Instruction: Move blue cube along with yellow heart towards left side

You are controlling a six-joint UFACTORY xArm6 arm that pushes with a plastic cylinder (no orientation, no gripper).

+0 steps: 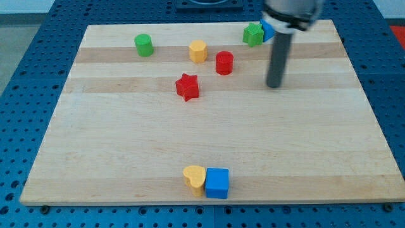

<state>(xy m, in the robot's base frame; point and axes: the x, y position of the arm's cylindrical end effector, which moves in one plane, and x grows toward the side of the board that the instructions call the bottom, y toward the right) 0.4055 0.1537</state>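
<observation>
Push not started: blue cube point(217, 182) touching yellow heart point(195, 178), bottom centre of wooden worktop point(209, 133). Rod tip point(274, 85) well apart, upper right; end effector bare rod, grasping nothing.

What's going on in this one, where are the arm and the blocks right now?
A single arm with a dark rod is working over a wooden board. My tip sits in the upper right part, far from the blue cube and yellow heart, which lie touching side by side near the view's bottom edge, heart on the left. Neither is being pushed yet. Nearer the top are a green cylinder, a yellow block, a red cylinder, a red star, and a green block beside a partly hidden blue one.
</observation>
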